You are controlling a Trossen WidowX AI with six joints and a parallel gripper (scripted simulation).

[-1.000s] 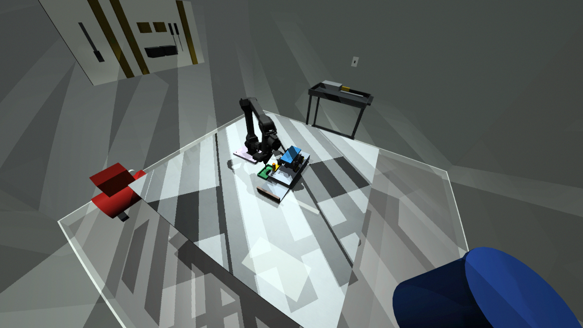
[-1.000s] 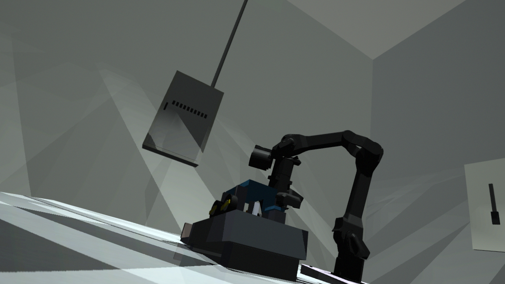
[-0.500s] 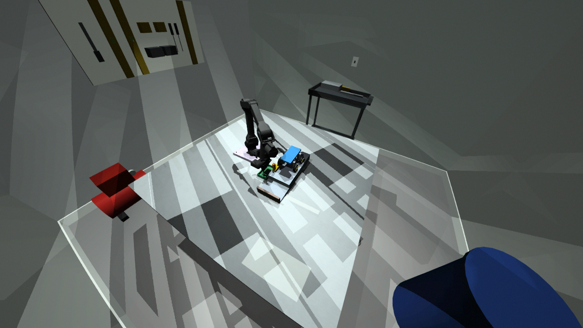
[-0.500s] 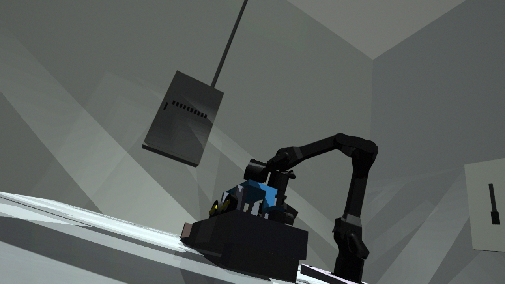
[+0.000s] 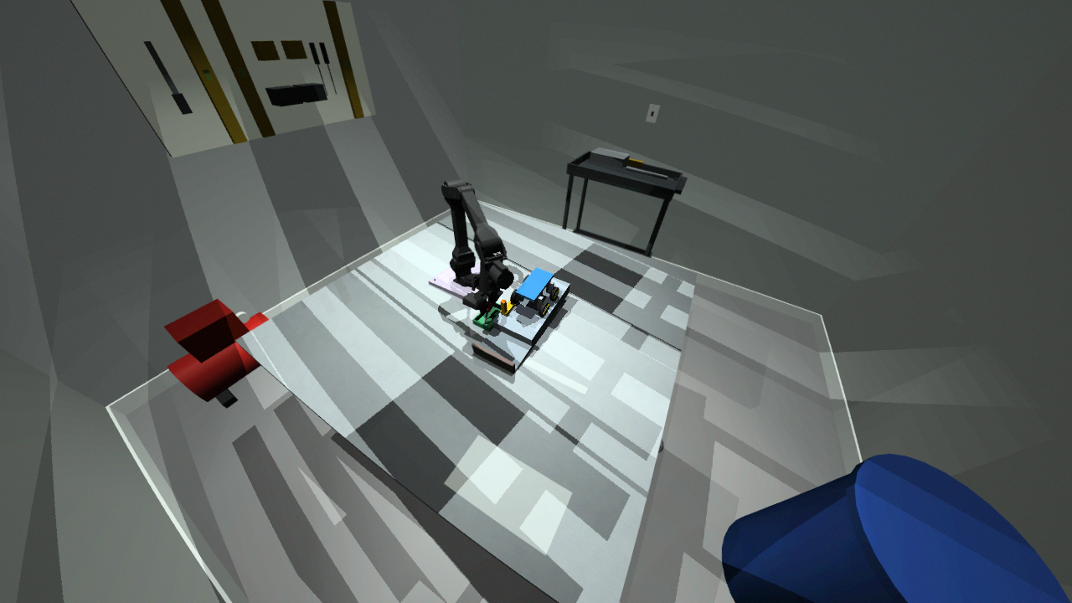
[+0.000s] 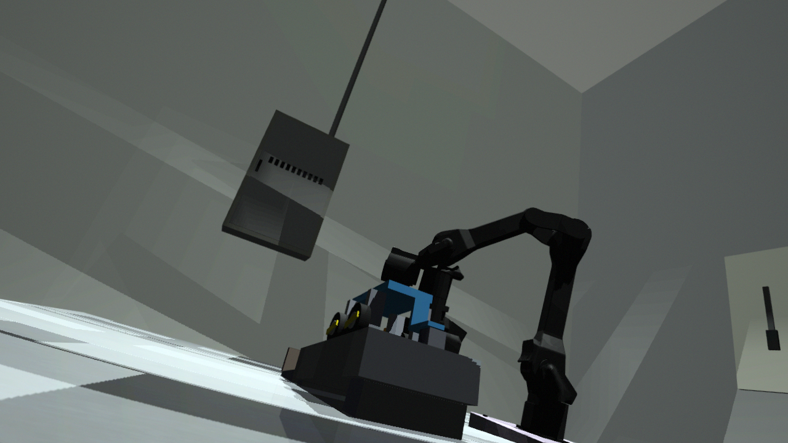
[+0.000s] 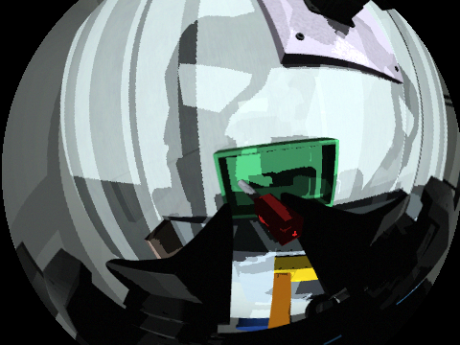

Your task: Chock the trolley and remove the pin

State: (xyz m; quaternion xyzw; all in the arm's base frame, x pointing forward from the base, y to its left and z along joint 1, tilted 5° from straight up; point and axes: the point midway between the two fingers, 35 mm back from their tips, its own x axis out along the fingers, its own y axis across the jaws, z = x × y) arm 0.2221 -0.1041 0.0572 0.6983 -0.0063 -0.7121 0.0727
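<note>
My gripper (image 5: 486,308) (image 7: 256,203) is open over the green tray (image 7: 275,142) (image 5: 477,322). The red-headed stop pin (image 7: 280,218) lies tilted in the gap between the parted fingers, its grey shank pointing over the tray; it looks loose. The yellow chock (image 7: 298,274) (image 5: 509,306) stands on the ramp (image 5: 524,327) (image 6: 418,363) with its orange handle (image 7: 280,299) (image 5: 503,306) upright, close to a near wheel of the trolley; whether they touch cannot be told. The blue-topped trolley (image 5: 535,283) (image 6: 404,290) stands on the ramp. The fingertips are hidden in the exterior view.
A brown end stop (image 5: 492,354) (image 7: 163,240) (image 6: 290,359) closes the ramp's low end. The arm's pale base plate (image 7: 326,45) lies beyond the tray. The ramp and trolley are close beside the gripper.
</note>
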